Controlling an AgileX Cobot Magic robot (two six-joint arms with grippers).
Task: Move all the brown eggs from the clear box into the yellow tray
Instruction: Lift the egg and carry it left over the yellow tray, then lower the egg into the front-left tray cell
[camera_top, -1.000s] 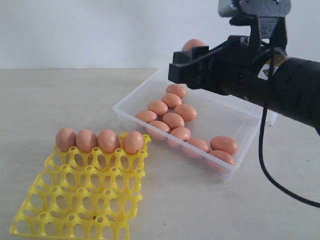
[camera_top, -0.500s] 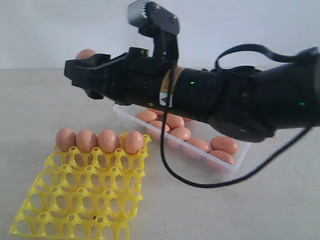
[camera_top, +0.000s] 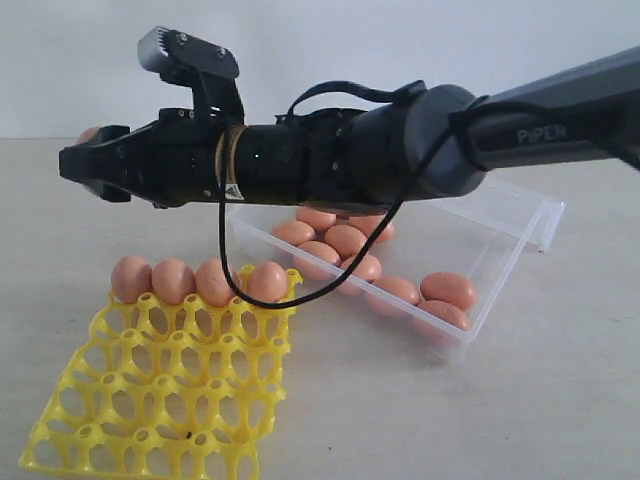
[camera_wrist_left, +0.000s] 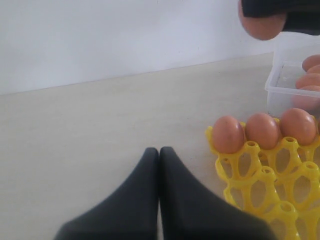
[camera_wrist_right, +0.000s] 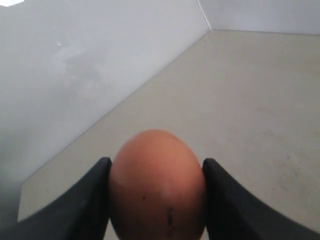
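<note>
Lab-like test setup: plain beige table (camera_top: 450, 420), blank white wall (camera_top: 400, 40).

eggs (camera_top: 345, 240): orange-tan
held egg (camera_wrist_right: 157, 185): pinkish-brown, dark specks
tray (camera_top: 160, 400): bright yellow
box (camera_top: 455, 245): clear
desk (camera_top: 450, 420): pale beige
right tool (camera_top: 82, 160): black

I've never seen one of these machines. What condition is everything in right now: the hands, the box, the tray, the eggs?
Right hand: shut on one egg, held in the air.
Left hand: shut, empty.
Clear box: lid open, several eggs inside.
Yellow tray: four eggs in one edge row, other cups empty.
</note>
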